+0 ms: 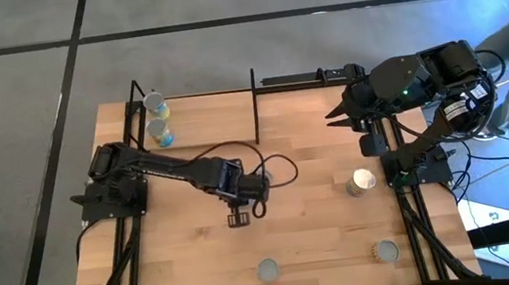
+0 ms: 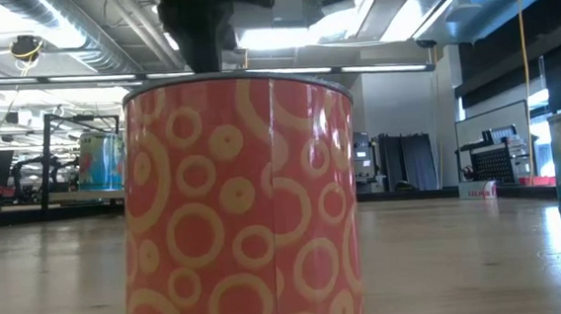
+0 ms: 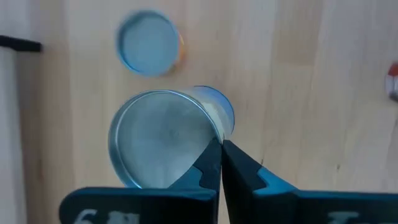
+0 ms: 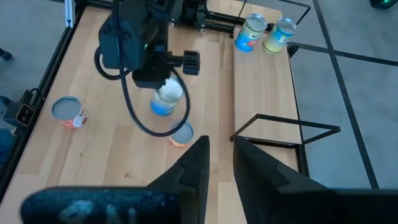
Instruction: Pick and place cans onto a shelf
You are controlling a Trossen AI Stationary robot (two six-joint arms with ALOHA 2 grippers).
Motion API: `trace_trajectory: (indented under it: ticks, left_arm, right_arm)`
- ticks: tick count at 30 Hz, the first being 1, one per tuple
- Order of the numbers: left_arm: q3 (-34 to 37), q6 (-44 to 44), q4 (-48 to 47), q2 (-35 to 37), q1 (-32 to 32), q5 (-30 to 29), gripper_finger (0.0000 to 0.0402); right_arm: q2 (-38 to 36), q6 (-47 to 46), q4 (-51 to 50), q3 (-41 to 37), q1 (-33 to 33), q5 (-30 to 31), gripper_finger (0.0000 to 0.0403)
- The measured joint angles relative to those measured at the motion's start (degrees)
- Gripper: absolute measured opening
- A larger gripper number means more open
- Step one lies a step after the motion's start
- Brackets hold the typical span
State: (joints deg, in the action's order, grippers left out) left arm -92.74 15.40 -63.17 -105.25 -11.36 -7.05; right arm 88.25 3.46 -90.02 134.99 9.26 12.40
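Listing the left gripper (image 3: 221, 163) first: it hangs over the middle of the counter (image 1: 315, 154), jaws pressed together with the blue can's rim between them.

- Blue can (image 3: 165, 140): hangs from the shut jaws, its rim pinched between the fingers and its top tipped a little. It is lifted off the counter.
- Orange can (image 3: 148, 43): near the blue one, upright.
- Three more cans (image 1: 363, 181) (image 1: 384, 251): one near the middle of the front edge, two on the right half of the counter, well apart from the left arm.
- Shelf (image 4: 261, 87): at the far left corner, already carrying two cans (image 4: 250, 32) at its far end.
- Right gripper (image 4: 219, 158): waiting at the far right edge, jaws apart, holding nothing.

We judge the step in hand to be the grasp of the blue can, and the jaws seem to have closed beside it rather than around it. The next move calls for keeping the jaws shut and carrying it to the bare part of the shelf.
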Motion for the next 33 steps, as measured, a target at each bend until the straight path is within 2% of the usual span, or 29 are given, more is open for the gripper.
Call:
trace_trajectory:
  ticks: [3,12,16,25,33]
  left_arm:
    - [-2.9,2.1,-1.3,0.0,0.8,-0.6,0.0]
    - [-14.0,9.8,-15.4,0.1,3.7,-7.7,0.0]
    - [-18.1,11.9,-20.1,0.2,6.4,-9.0,0.0]
    - [-20.4,12.1,-25.4,0.2,15.5,-10.4,0.0]
    - [-20.4,11.1,-24.9,0.2,26.6,-13.4,0.0]
  right_arm:
    - [0.0,0.0,0.0,0.0,0.0,0.0,0.0073]
    - [0.0,0.0,0.0,0.0,0.0,0.0,0.0073]
    - [0.0,-0.2,0.0,0.0,0.0,0.0,0.0073]
    - [0.0,-0.3,0.0,0.0,0.0,0.0,0.0073]
    - [0.0,-0.3,0.0,0.0,0.0,0.0,0.0073]
